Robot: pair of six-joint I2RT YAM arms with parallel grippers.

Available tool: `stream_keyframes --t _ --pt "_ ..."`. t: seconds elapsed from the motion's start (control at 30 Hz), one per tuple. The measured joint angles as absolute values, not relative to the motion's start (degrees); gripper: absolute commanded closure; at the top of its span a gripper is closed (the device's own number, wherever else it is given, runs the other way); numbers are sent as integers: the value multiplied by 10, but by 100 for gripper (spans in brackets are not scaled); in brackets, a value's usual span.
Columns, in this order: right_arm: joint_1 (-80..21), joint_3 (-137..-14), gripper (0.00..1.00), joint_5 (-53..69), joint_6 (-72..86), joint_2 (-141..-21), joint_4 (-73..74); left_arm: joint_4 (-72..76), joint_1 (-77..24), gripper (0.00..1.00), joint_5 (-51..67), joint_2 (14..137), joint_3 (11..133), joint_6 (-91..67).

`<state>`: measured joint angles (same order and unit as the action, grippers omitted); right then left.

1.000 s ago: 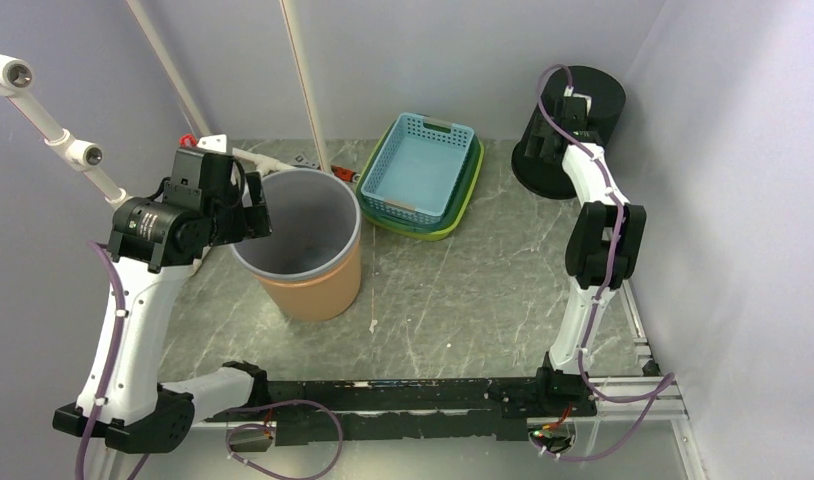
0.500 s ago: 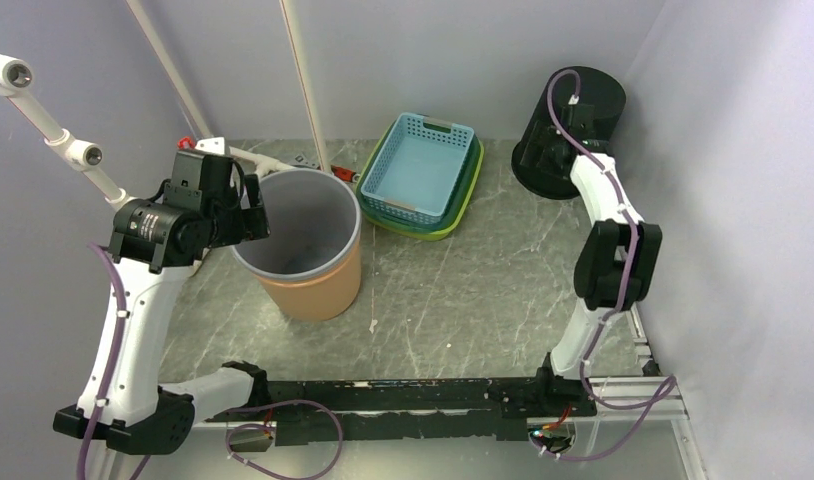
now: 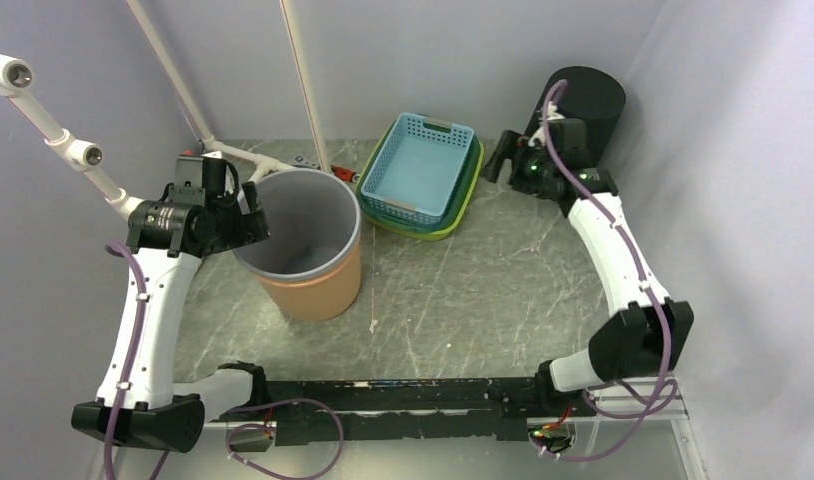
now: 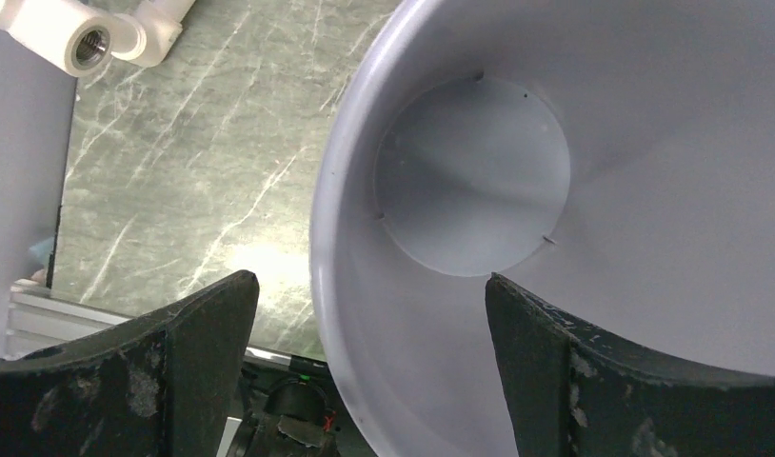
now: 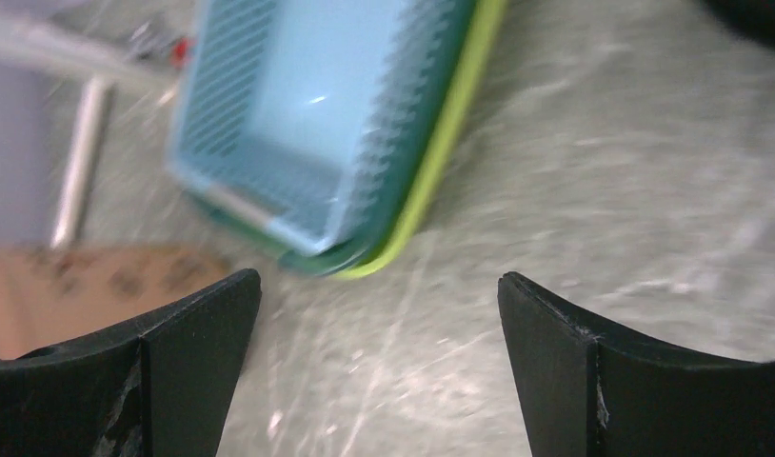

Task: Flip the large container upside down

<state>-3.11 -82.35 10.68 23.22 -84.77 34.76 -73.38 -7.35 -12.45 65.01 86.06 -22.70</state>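
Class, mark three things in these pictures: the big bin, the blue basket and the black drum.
big bin (image 3: 318,290), overhead view, on its orange outer wall.
blue basket (image 3: 421,168), overhead view, on its bare floor.
black drum (image 3: 590,98), overhead view, on its upper part.

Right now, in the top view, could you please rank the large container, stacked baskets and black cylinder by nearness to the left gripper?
1. Large container: left side, rim at the left gripper.
2. Stacked baskets: back centre.
3. Black cylinder: back right corner.
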Motion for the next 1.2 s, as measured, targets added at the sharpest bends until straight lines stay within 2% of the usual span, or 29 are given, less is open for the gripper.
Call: stream_keyframes --t 0.13,0.23,0.37,0.43,0.53,0.77,0.9,1.03,1.13,1.2 --pt "-135 -813 5 143 263 -792 348 -716 -42 5 -92 648 848 -226" --pt "-199 -829 7 159 281 -777 347 -705 -32 9 -76 643 836 -226" --pt "-279 -886 13 161 292 -805 349 -698 -31 24 -51 634 821 -225" --pt "-314 -923 22 158 292 -833 357 -697 -31 32 -38 630 819 -222" --pt "-362 -990 29 142 289 -889 390 -696 -31 40 -27 622 816 -218" --pt "-471 -1197 29 58 261 -1051 531 -696 -29 58 -27 602 806 -206" --pt "-509 -1212 28 43 253 -1068 568 -693 -28 61 -20 599 806 -203" --pt "-517 -1214 34 32 247 -1068 583 -692 -28 63 -7 599 806 -201" --pt "-514 -1215 41 22 242 -1068 592 -691 -28 69 2 598 806 -199" --pt "-512 -1216 42 17 239 -1068 599 -691 -28 75 9 597 806 -197"
